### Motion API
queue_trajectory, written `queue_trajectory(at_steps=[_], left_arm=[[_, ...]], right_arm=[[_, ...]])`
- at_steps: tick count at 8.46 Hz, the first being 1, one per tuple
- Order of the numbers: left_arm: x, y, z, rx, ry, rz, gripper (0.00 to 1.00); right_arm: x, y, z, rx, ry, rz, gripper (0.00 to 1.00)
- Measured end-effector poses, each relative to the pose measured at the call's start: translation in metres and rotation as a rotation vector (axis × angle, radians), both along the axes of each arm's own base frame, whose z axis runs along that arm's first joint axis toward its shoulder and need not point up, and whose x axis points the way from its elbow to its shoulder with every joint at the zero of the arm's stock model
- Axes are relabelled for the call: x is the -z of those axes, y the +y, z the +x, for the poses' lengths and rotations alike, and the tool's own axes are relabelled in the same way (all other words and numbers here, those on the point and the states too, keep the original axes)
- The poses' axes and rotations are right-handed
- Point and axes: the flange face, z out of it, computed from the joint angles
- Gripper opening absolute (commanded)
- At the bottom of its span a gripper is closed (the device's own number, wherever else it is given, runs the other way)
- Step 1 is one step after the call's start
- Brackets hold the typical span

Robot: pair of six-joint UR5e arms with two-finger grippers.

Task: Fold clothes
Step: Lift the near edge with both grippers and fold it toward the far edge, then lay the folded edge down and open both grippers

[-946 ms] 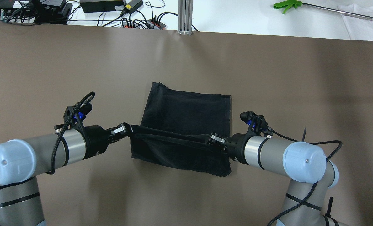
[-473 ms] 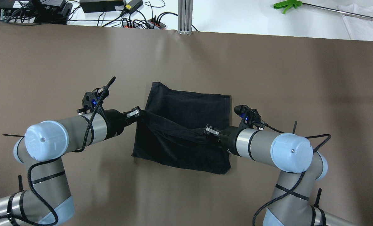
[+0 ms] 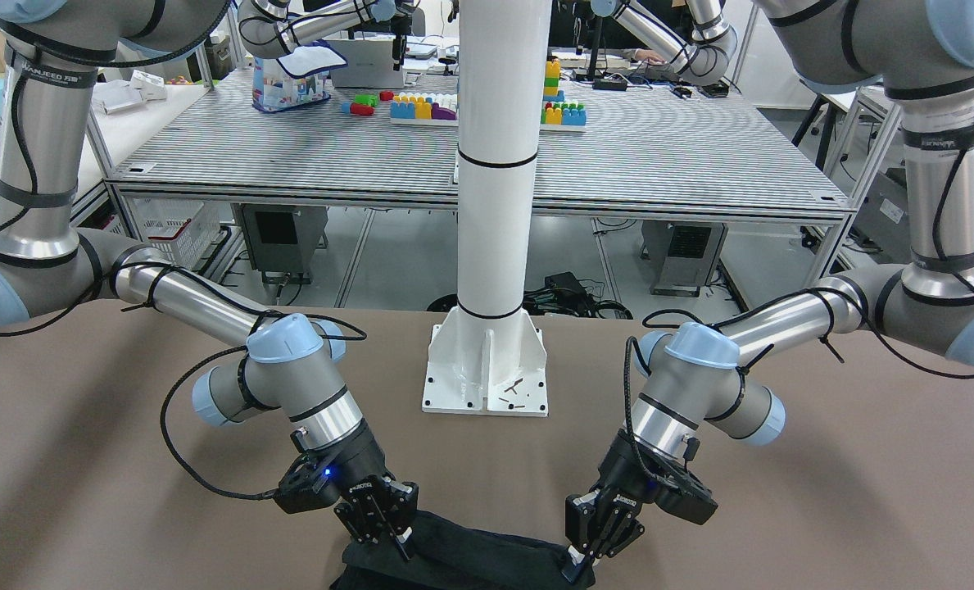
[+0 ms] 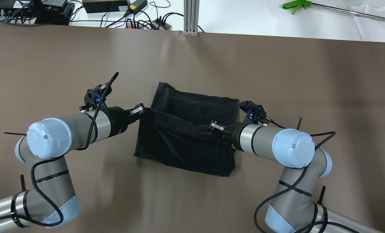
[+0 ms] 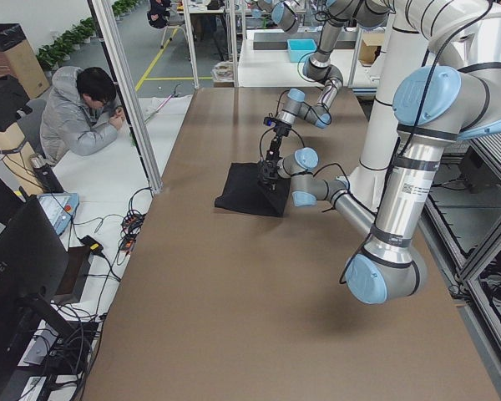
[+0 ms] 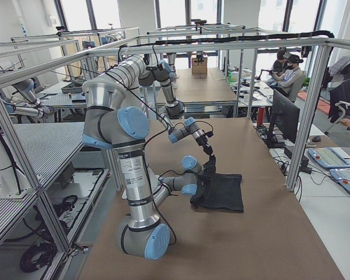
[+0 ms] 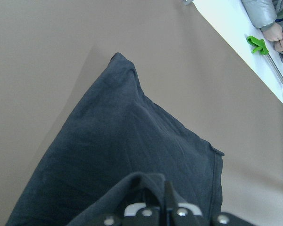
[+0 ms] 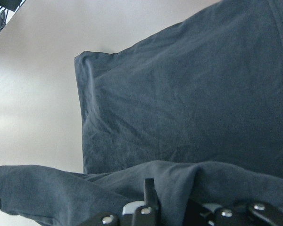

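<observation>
Nearest me, the cloth (image 4: 186,152) slopes up off the table (image 4: 50,64), roughly at its centre. Over it, my left gripper (image 4: 144,111) is clamped on the lifted edge at the cloth's left side. My right gripper (image 4: 212,127) pinches that same edge further right. The raised fabric runs slack between them. Beyond, the cloth's far half lies flat, its far-left corner slightly bunched. Cables (image 4: 140,22) sit past the table's far edge.
</observation>
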Motion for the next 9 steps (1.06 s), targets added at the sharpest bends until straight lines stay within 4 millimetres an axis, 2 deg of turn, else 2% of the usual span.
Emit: queue_trajectory(at_steps=[1,2,3,6,9], left_arm=[[0.001,-0.003,0.003,0.002,-0.001,-0.001,0.0],[0.002,-0.005,0.006,0.003,-0.002,-0.001,0.51],[0.004,-0.008,0.009,0.004,-0.002,0.0,1.0],[0.001,-0.012,0.015,0.01,-0.014,0.003,1.0],[0.003,-0.023,0.006,0.029,-0.021,0.016,1.0]], right_arm=[[-0.001,-0.004,0.001,-0.006,0.003,-0.001,0.04],[-0.002,-0.006,0.002,-0.01,0.004,-0.002,0.94],[-0.002,-0.008,0.003,-0.013,0.005,-0.002,0.94],[-0.006,-0.011,0.002,-0.028,0.014,0.0,0.94],[-0.001,-0.015,0.002,-0.036,0.005,-0.002,0.94]])
